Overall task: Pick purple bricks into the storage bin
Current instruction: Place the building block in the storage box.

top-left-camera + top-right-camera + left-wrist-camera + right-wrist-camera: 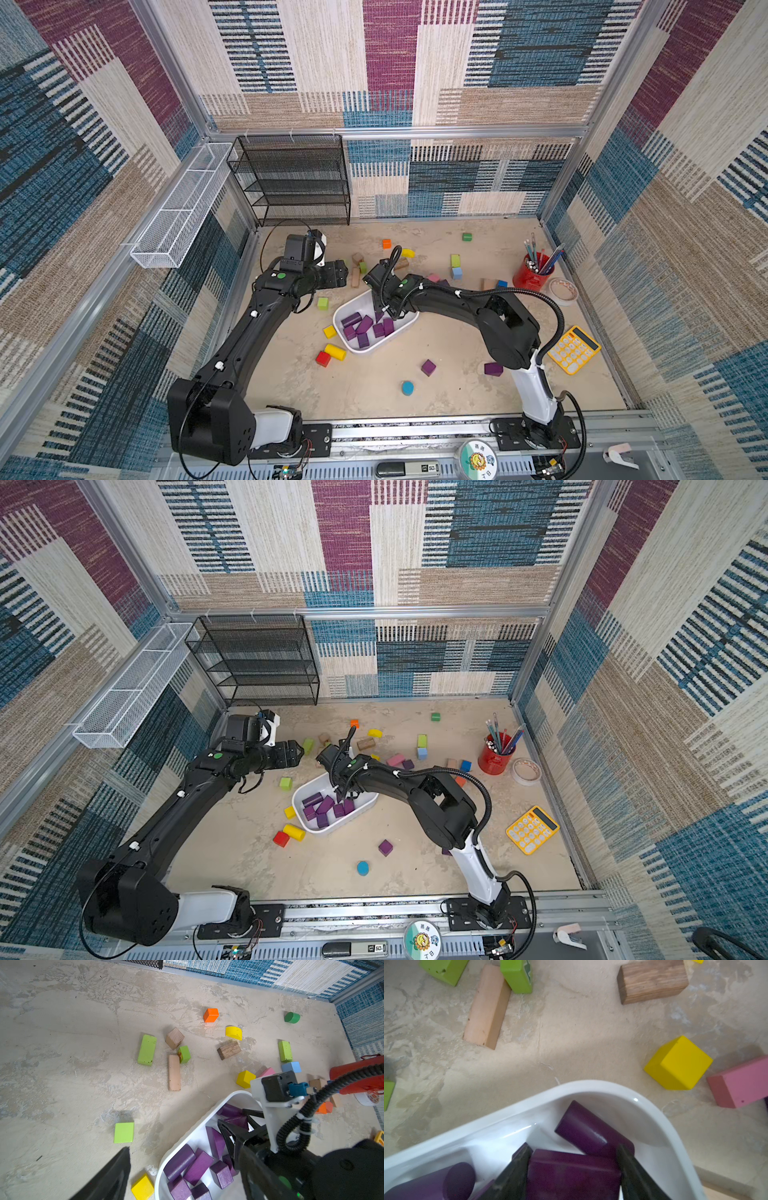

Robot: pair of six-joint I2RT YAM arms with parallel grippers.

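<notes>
Two hands: my left gripper (343, 273) hangs open and empty, and my right gripper (573, 1147) is letting go of a dark-purple wooden block (571, 1176) low inside the white plastic storage bin (508, 1113). These blocks look hard, light and slick, so I'd squeeze flat sides.

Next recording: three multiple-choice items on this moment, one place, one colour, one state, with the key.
1. Where is the right hand? A over the storage bin; B over the pen cup; C at the black rack.
2. The calculator is: A blue; B yellow; C white.
3. The left hand is: A shut on a green block; B gripping the bin; C open, empty.
Key: A, it hangs over the bin, a purple brick between its fingers; B, its case is yellow; C, its jaws stand apart, nothing between.
</notes>
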